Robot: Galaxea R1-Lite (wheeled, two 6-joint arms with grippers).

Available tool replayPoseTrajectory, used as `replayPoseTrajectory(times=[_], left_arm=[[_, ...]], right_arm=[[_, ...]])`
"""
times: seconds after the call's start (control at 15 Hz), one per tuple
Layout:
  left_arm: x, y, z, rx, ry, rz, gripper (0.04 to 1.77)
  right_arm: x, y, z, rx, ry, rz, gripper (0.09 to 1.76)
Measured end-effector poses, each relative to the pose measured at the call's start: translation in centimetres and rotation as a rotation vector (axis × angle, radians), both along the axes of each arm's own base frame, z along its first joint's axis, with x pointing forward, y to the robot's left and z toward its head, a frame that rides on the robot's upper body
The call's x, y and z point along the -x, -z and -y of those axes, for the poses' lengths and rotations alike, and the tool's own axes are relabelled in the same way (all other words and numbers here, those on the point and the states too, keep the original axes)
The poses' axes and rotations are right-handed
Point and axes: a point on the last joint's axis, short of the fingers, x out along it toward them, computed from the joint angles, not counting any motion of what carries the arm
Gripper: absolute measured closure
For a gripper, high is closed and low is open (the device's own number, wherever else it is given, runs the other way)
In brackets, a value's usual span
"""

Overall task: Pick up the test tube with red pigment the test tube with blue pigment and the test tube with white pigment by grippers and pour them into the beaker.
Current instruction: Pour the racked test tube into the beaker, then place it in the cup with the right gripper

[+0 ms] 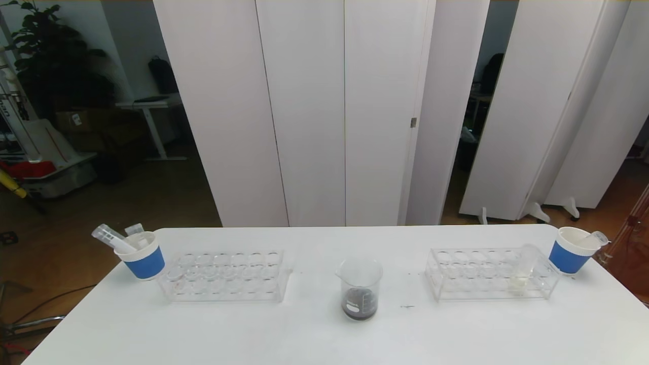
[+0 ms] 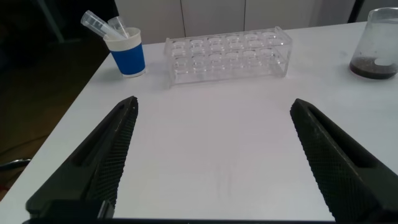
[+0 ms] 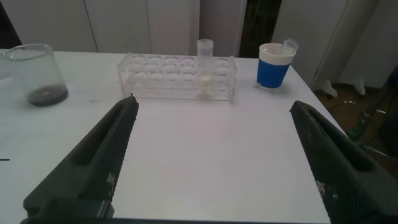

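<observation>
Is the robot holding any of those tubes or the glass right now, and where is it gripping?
Nothing is held. The left gripper and the right gripper both stand open over bare table, short of the racks and the beaker.

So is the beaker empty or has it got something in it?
Not empty: the beaker stands upright on the table with a shallow dark layer at its bottom; the rest is clear.
</observation>
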Motion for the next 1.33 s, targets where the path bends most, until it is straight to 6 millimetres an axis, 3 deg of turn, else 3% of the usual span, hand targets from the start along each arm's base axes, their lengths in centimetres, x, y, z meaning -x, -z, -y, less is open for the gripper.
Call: replayPoseTrajectory(times=[0.33, 0.73, 1.07, 1.33], left_arm=[[0.0, 0.0, 0.0, 0.0, 0.0, 0.0, 0.06], [0.0, 0.0, 0.0, 0.0, 0.0, 0.0, 0.06], [0.0, 0.0, 0.0, 0.0, 0.0, 0.0, 0.06], [0.0, 0.0, 0.0, 0.0, 0.0, 0.0, 0.06]], right_arm=[[1.5, -4.7, 0.0, 0.004, 0.006, 0.042, 0.1], [0.2, -11.1, 0.0, 0.003, 0.027, 0.039, 0.1], [-4.3, -16.4, 0.1, -0.001, 0.027, 0.041, 0.1], [-9.8, -18.0, 0.2, -0.004, 0.052, 0.025, 0.1]])
